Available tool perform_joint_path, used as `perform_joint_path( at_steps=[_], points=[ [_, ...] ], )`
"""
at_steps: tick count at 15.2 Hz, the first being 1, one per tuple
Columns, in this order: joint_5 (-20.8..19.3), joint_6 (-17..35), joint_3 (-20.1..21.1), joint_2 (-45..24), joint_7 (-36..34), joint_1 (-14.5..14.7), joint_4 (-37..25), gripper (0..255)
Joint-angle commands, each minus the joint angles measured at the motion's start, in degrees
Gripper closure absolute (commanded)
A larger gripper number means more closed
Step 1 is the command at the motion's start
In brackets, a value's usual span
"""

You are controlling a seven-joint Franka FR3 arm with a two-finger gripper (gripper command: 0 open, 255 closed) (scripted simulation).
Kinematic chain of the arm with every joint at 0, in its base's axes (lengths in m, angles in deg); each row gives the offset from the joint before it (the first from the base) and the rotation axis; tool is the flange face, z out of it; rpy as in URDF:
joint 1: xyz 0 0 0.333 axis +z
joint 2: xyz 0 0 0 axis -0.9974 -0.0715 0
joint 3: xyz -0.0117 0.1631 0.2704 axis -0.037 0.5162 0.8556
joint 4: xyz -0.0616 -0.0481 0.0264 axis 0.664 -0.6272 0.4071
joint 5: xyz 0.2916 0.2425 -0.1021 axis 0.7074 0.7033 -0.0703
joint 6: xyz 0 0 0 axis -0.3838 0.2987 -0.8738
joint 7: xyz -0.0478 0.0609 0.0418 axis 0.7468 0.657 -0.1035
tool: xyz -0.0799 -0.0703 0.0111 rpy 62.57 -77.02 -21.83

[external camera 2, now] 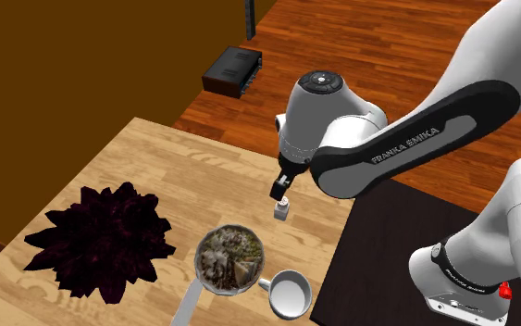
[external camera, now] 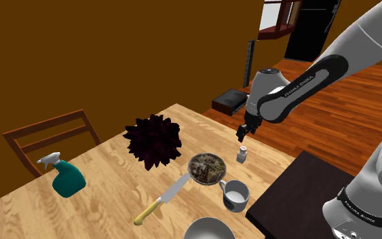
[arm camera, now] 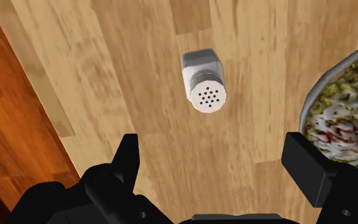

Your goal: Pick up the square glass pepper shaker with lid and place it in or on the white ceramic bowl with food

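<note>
While the gripper (external camera: 243,136) hangs above it with fingers spread wide, the pepper shaker (arm camera: 205,81) stands upright near the table's (external camera: 115,197) edge, open wood around it; the nearby bowl (external camera 2: 230,259) holds heaped food.

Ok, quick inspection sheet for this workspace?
Surface: light wooden table, dark stand beside it.
Job's things: pepper shaker upright on the table, untouched; bowl of food beside it, apart.
Clutter: dark spiky plant, teal spray bottle, knife, mug, second bowl.
Claw: open, above the shaker, holding nothing.
Cables: nothing seen.
Surroundings: brown wall, wood floor, chair, black box on the floor.
</note>
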Motion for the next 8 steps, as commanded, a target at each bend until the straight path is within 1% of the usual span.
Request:
perform_joint_path(
  at_steps=[1, 3, 8],
  points=[
    [-0.6, 3.9, 0.4, -4.8, -0.8, 0.2, -0.7, 0],
    [-1.2, 6.7, 0.5, -8.6, -1.4, 0.3, -1.5, 0],
    [-1.7, 10.9, 0.3, -13.4, -1.8, 0.3, -2.1, 0]
  ],
)
